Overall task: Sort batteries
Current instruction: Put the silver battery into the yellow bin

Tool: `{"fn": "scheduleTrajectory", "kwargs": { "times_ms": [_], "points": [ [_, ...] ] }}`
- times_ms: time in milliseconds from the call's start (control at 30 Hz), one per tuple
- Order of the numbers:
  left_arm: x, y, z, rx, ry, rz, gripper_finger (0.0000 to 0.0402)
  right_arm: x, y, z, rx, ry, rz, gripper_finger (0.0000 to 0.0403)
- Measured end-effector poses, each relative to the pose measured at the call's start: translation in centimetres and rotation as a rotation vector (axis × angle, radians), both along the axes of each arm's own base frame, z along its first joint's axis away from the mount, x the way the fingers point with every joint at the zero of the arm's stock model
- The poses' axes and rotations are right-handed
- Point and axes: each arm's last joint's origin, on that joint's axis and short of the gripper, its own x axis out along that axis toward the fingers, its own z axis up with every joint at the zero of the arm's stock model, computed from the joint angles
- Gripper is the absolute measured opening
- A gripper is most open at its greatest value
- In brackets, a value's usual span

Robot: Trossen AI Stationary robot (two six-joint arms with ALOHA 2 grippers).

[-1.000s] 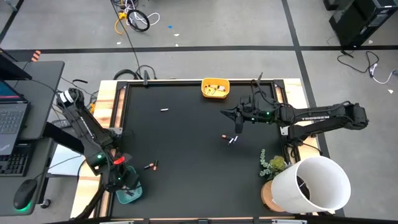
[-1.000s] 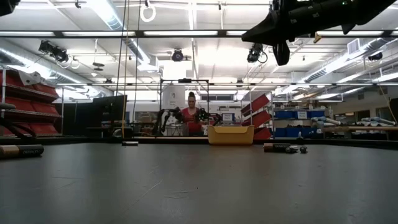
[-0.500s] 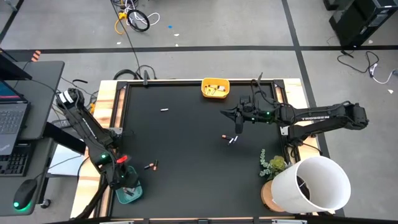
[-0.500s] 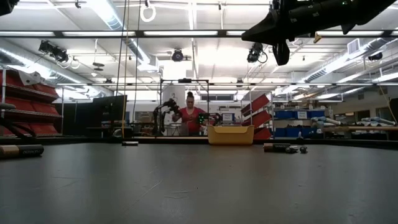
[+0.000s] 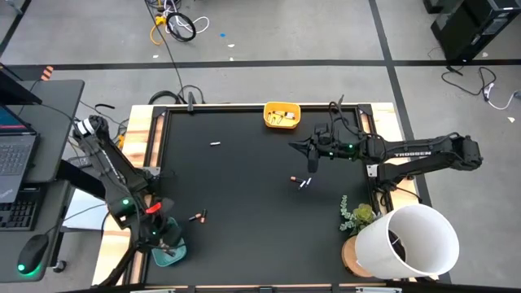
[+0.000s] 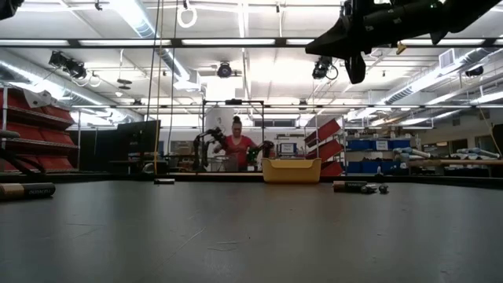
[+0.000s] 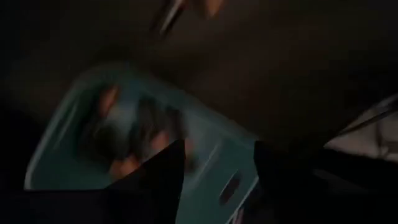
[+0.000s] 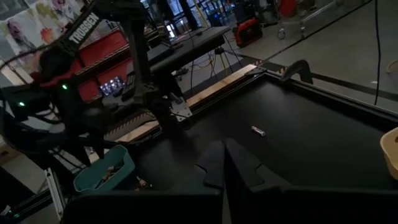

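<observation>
While poised over the teal tray (image 5: 169,254) at the worktop's (image 5: 244,179) front-left corner, left pincer (image 5: 165,238) points down, fingers (image 7: 155,186) spread apart with nothing between them. Left arm runs from its base at the left edge forward along that edge, elbow bent, wrist just above the tray. Left wrist view: blurred, shows teal tray directly beyond the fingers with several dark and copper-toned batteries (image 7: 134,140) lying inside; count not readable.

Right arm reaches in from the right edge, stretched near-horizontal toward the middle, held high above the worktop. Right pincer (image 5: 312,163) angled down, fingers pressed together, gripping nothing. Low view confirms: well clear of the surface.

Loose batteries on the black worktop:
- 1 silvery-white battery (image 5: 216,143) in the far-left part, alone.
- 3 near centre (image 5: 299,181), just below the right pincer in the high view: 1 copper-toned, 2 pale, close together.
- 2 near front-left (image 5: 198,216), copper-and-black, just beside the left pincer and tray.

Yellow bin (image 5: 282,115) at the far edge, centre, with a few batteries inside. White bucket (image 5: 411,240) and small green plant (image 5: 356,215) at the front-right corner. Person (image 6: 236,145) visible beyond the worktop in the low view.
</observation>
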Motion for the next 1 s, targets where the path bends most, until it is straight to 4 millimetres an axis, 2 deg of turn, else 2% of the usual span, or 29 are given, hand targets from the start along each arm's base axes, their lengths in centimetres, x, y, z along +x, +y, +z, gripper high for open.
{"fn": "scheduleTrajectory", "kwargs": {
  "times_ms": [67, 133, 300, 500, 700, 867, 1000],
  "points": [
    [0.5, 0.5, 0.7, 0.075, -0.064, -0.001, 0.02, 0.0, 0.0, 0.0, 0.002, -0.001, 0.0, 0.0001],
    [1.0, 1.1, 0.7, 0.126, -0.057, -0.006, 0.0195, 0.0, 0.0, 0.0, 0.002, -0.001, 0.0, 0.0],
    [3.0, 2.8, 0.6, 0.178, -0.073, -0.01, 0.0192, 0.1, 0.4, 0.0, 0.01, -0.002, 0.014, 0.0],
    [6.2, 5.0, 1.1, 0.214, -0.185, -0.013, 0.0192, 0.1, 0.8, 0.0, 0.014, -0.003, 0.01, 0.0],
    [8.5, 7.7, 1.5, 0.286, -0.266, 0.0, 0.0192, 0.1, 0.5, -0.2, 0.057, 0.005, -0.008, 0.0],
    [9.6, 11.0, 1.5, 0.386, -0.248, 0.028, 0.0192, 0.2, 0.5, 0.9, 0.053, 0.178, -0.006, 0.0],
    [10.2, 14.4, 1.5, 0.475, -0.223, 0.058, 0.0192, 0.3, 0.2, 1.9, -0.012, 0.352, 0.012, 0.0]
  ]
}}
